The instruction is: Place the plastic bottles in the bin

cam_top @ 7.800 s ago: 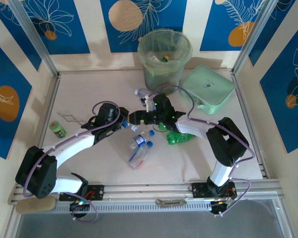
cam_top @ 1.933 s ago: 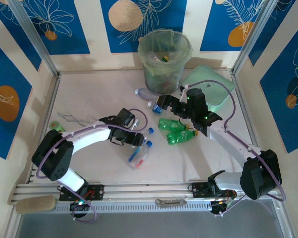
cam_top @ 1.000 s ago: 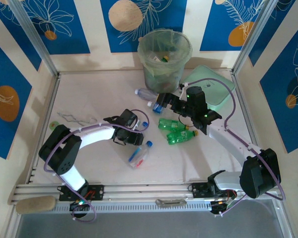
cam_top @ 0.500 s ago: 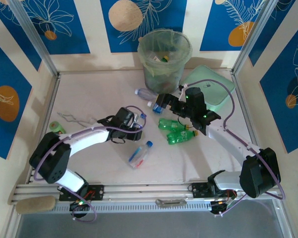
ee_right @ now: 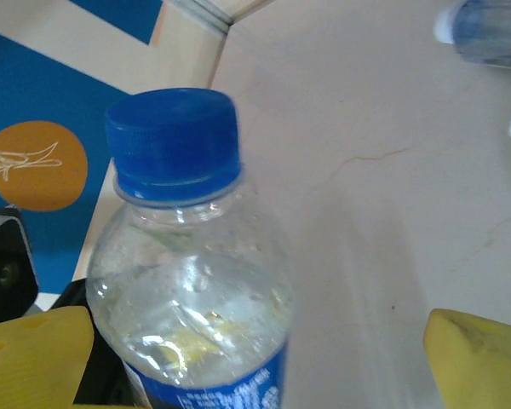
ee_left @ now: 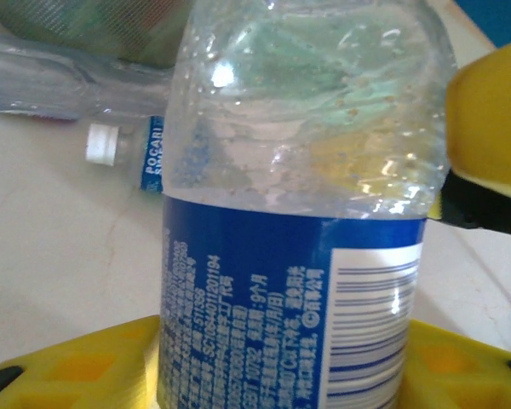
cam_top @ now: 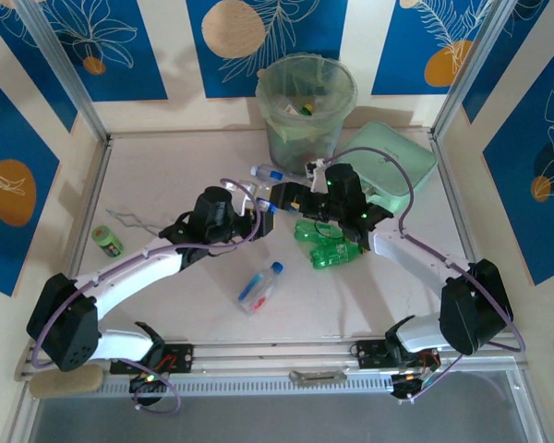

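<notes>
Our left gripper is clamped on 1 blue-labelled bottle, whose long axis runs roughly front-back. The right gripper, just right of it, is spread wide and grips nothing. The bin lies at the back, near the middle, and we judge the right arm nearer.

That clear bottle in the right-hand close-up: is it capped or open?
Capped. A blue cap sits over the neck of the bottle, covering its mouth. How tightly it is screwed on cannot be told.
</notes>
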Robot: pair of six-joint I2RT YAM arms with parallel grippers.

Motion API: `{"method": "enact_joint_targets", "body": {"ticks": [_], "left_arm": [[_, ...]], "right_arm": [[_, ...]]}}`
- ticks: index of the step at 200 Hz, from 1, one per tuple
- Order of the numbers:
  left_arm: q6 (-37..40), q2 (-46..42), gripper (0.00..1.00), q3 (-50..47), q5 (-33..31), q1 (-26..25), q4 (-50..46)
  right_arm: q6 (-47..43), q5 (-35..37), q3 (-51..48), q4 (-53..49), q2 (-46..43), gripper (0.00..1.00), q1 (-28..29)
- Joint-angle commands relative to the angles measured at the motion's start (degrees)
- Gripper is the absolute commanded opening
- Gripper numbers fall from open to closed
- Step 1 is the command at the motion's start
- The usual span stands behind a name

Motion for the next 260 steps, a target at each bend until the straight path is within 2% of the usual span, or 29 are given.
{"method": "enact_joint_targets", "body": {"ticks": [1,62,87,118,149,162,178,191,260], "left_arm": [[-1.5,-1.4,0.49,-1.8,4.2,-0.4,5.8],[-2.5,-1.9,0.49,-3.8,6.1,-0.4,8.9],[-2.5,-2.0,0.50,-3.9,6.2,-0.4,9.4],[-2.7,-1.7,0.50,-3.8,6.7,-0.4,10.1],[-3.3,-1.4,0.52,-3.9,7.3,-0.4,11.0],[-3.5,-1.3,0.61,-3.8,7.4,-0.4,11.0],[-4.0,-1.4,0.85,-3.9,6.6,-0.4,10.8],[-4.5,-1.9,0.99,-4.5,5.6,-0.4,11.2],[-8.2,-8.3,1.00,-10.8,-2.5,3.3,10.4]], "right_arm": [[-1.1,-2.4,2.1,2.0,1.2,1.00,0.7],[-1.0,-3.6,3.8,2.4,4.5,0.91,1.1],[-1.0,-3.8,4.3,2.3,5.2,0.82,1.1],[-1.4,-4.0,4.6,2.6,5.7,0.67,1.0],[-1.5,-4.1,4.6,2.6,5.7,0.59,0.9],[-1.6,-3.9,4.4,2.8,5.7,0.57,1.0],[-1.6,-3.5,4.1,2.7,5.5,0.57,1.0],[-1.6,-3.1,3.6,2.8,5.3,0.56,0.8],[-3.2,0.3,2.3,-0.7,3.3,0.55,-2.6]]}}
